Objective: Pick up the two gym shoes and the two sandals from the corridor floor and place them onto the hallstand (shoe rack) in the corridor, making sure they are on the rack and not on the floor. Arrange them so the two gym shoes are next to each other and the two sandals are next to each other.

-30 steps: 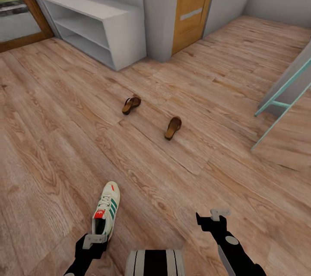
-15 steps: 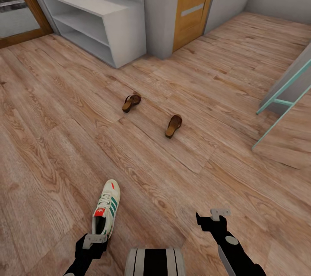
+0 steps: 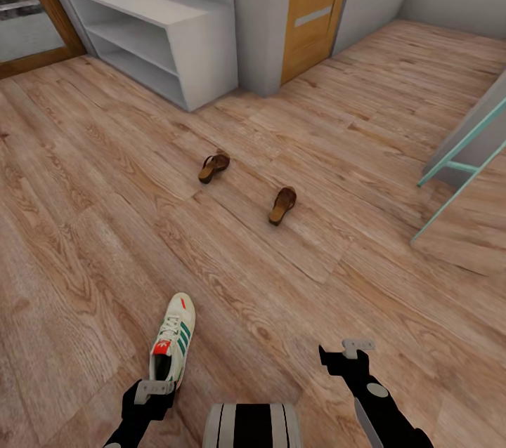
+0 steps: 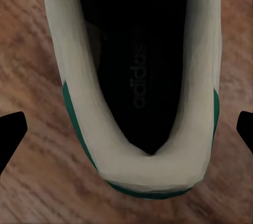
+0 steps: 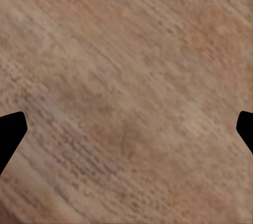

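Note:
One gym shoe (image 3: 173,338), white with green stripes and a red-orange tongue patch, lies on the corridor floor (image 3: 91,237) near me, toe pointing away. My left gripper (image 3: 154,387) hangs open just above its heel. In the left wrist view the shoe's heel opening (image 4: 139,76) sits between the spread fingertips (image 4: 11,132). The second gym shoe is out of view. Two brown sandals (image 3: 213,167) (image 3: 282,204) lie apart further ahead. The pale hallstand (image 3: 200,30) stands at the far left wall. My right gripper (image 3: 357,348) is open over bare floor (image 5: 126,76).
An orange wooden door (image 3: 313,5) is set in the wall right of the hallstand. A glass door with a wooden frame (image 3: 53,12) is at far left. A teal-framed grey structure (image 3: 457,160) leans in at the right.
The whole head view has shifted slightly, so the camera moved. Both grippers, the gym shoe and the sandals keep their places.

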You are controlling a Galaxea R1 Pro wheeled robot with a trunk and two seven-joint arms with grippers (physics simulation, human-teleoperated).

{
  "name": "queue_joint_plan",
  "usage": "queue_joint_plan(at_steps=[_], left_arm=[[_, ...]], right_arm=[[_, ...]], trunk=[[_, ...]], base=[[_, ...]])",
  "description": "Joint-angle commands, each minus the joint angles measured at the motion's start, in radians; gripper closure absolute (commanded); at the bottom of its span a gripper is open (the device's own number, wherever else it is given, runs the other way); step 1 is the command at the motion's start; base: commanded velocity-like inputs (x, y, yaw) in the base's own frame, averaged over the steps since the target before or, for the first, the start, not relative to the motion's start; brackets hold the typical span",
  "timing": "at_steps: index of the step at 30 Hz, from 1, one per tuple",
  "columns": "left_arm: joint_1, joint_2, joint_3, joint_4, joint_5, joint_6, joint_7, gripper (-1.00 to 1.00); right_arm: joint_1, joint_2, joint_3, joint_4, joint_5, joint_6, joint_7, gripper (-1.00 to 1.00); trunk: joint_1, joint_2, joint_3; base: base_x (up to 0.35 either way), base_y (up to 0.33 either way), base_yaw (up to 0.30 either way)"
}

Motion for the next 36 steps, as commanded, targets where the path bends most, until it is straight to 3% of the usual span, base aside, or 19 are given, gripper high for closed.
queue_joint_plan(at_steps=[1,21,22,36], left_arm=[[0.0,0.0,0.0,0.001,-0.003,-0.003,-0.001,-1.0],[0.0,0.0,0.0,0.001,-0.003,-0.004,0.0,-1.0],[0.0,0.0,0.0,0.001,-0.003,-0.004,0.001,1.0],[0.0,0.0,0.001,0.001,-0.002,-0.004,0.001,1.0]], right_arm=[[0.0,0.0,0.0,-0.001,-0.001,0.002,0.0,-1.0],[0.0,0.001,-0.001,-0.001,-0.001,0.002,0.0,-1.0],[0.0,0.001,-0.001,-0.001,-0.001,0.002,0.0,-1.0],[0.0,0.001,-0.001,-0.001,-0.001,0.002,0.0,-1.0]], trunk=[[0.0,0.0,-0.001],[0.0,0.0,-0.001],[0.0,0.0,-0.001],[0.0,0.0,-0.001]], base=[[0.027,0.0,0.0],[0.027,0.0,0.0],[0.0,0.0,0.0],[0.0,0.0,0.0]])
